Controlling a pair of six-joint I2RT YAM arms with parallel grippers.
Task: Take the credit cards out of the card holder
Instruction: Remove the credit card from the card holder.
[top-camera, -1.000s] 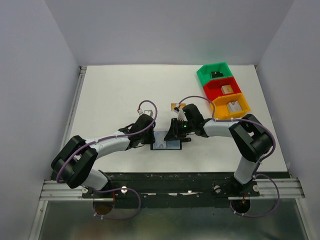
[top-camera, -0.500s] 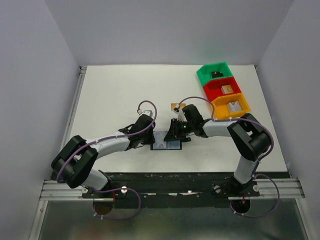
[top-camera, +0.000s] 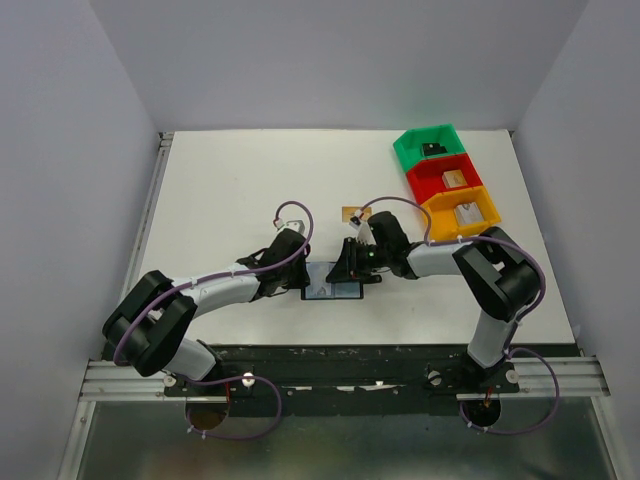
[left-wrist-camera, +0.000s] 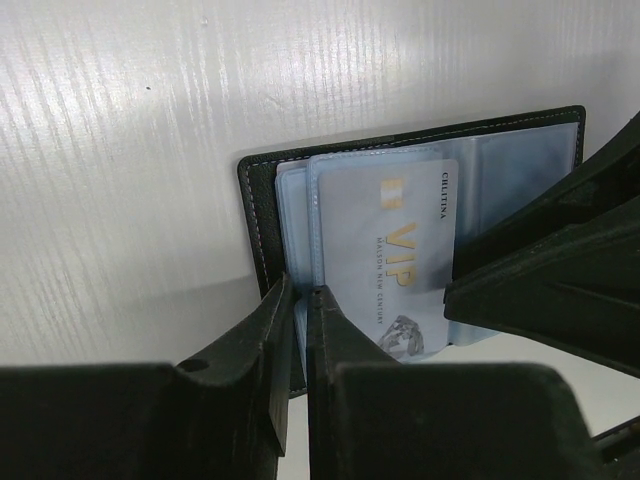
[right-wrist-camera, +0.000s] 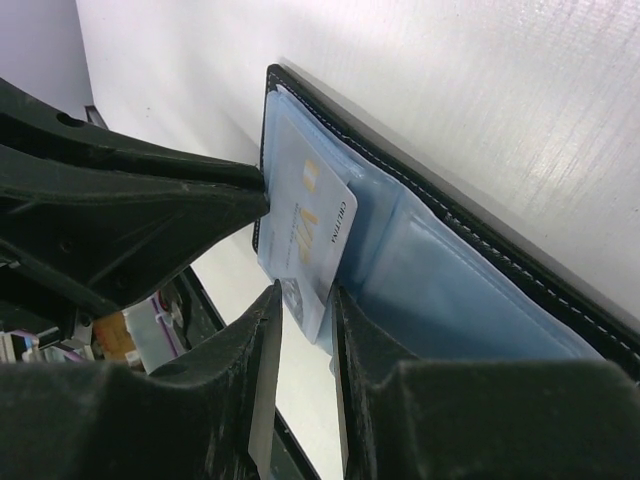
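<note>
Since a second before, the left gripper (left-wrist-camera: 300, 312) had narrowed, pinching the flat black bifold card holder (left-wrist-camera: 262, 200) at its nine o'clock edge. Jaws of the right gripper (right-wrist-camera: 303, 330) straddled, unclamped, a silver-grey VIP card (left-wrist-camera: 400, 240), still pocketed. One gold-orange card (top-camera: 352, 214) lay out at twelve o'clock; most seemingly remained.

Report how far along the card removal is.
Done: the card holder lies open, and what looks like one orange card sits on the table. In hand: the left hand pinches the holder's edge while the right hand straddles the corner of a silver VIP card not yet free of its sleeve. Left: that card, plus any hidden behind it.
</note>
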